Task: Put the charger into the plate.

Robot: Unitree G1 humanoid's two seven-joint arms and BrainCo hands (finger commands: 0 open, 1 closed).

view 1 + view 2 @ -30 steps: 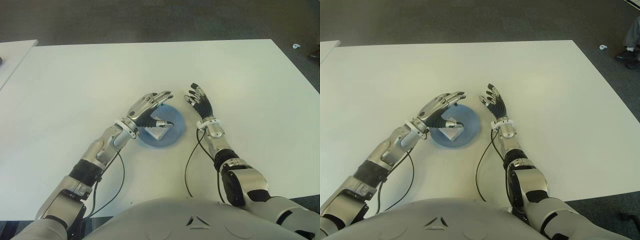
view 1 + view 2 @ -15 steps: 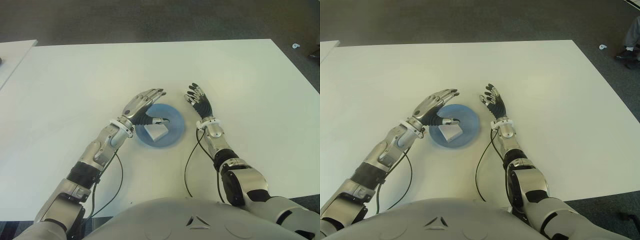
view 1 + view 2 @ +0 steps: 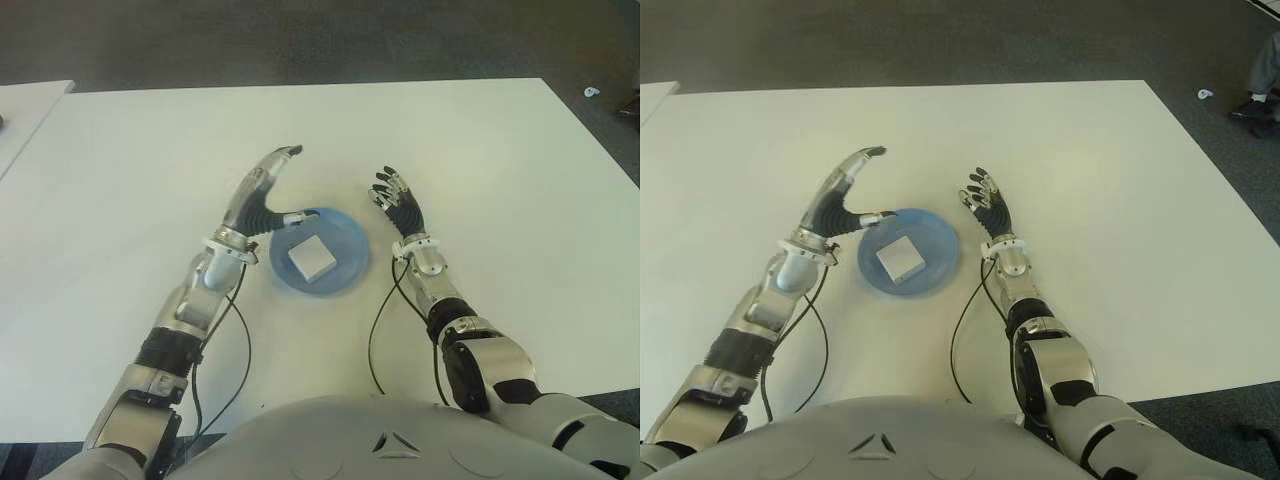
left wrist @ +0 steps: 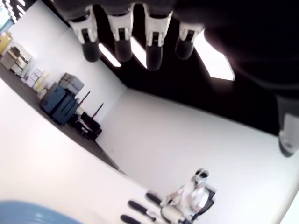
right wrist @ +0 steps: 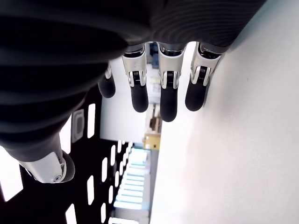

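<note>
A white square charger (image 3: pixel 312 258) lies flat inside the blue plate (image 3: pixel 347 240) near the middle of the white table (image 3: pixel 480 140). My left hand (image 3: pixel 268 190) is raised just left of the plate, fingers stretched upward and open, holding nothing; its thumb tip hovers over the plate's far rim. My right hand (image 3: pixel 398 203) shows just right of the plate, fingers spread and empty. In the left wrist view the plate's edge (image 4: pixel 28 213) shows as a blue sliver, with the right hand's fingers (image 4: pixel 140 210) farther off.
Black cables (image 3: pixel 378 330) trail from both wrists across the table toward my body. A second white table edge (image 3: pixel 25 110) sits at the far left. Dark floor lies beyond the far table edge.
My left hand has let go of the charger, lifted and drawn back to the left of the plate. The charger now lies uncovered in the plate. The right hand stayed put.
</note>
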